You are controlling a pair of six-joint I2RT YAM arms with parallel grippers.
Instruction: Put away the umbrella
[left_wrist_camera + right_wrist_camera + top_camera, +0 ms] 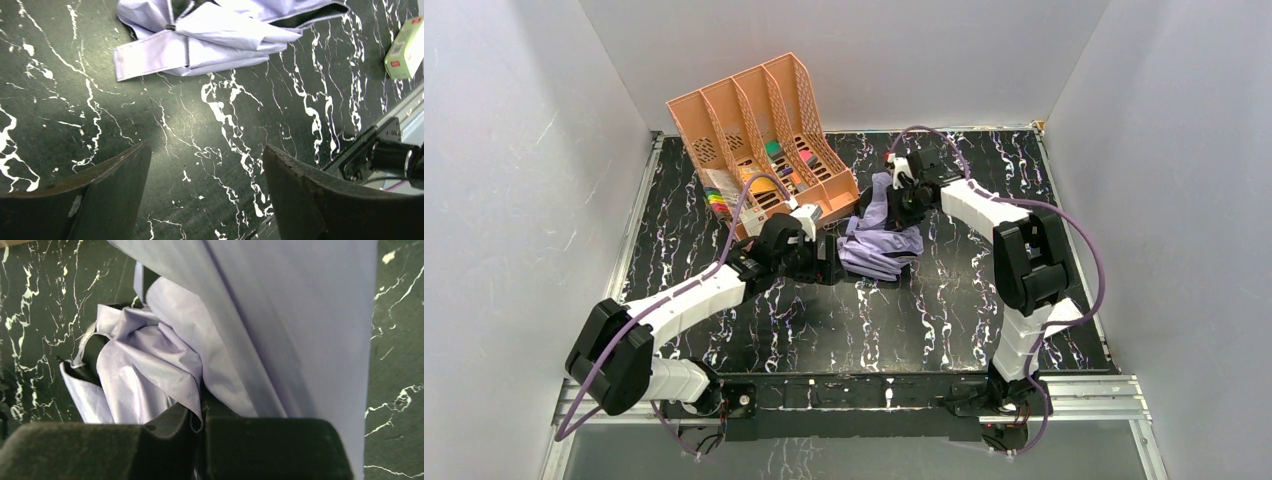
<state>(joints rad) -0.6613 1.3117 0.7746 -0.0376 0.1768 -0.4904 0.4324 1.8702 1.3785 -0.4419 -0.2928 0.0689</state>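
The pale lavender umbrella (879, 245) lies crumpled on the black marbled table (944, 310), in front of the peach file organiser (759, 140). My right gripper (902, 198) is shut on a fold of the umbrella's fabric (165, 365) and holds that part lifted. My left gripper (836, 270) is open and empty, low over the table just left of the umbrella. In the left wrist view the umbrella's fabric and strap (210, 35) lie beyond the spread fingers (115, 185). The shaft and handle are hidden.
The peach file organiser stands at the back left with coloured items in its slots. A small white and green box (406, 50) lies near the table's edge rail. Grey walls enclose the table on three sides.
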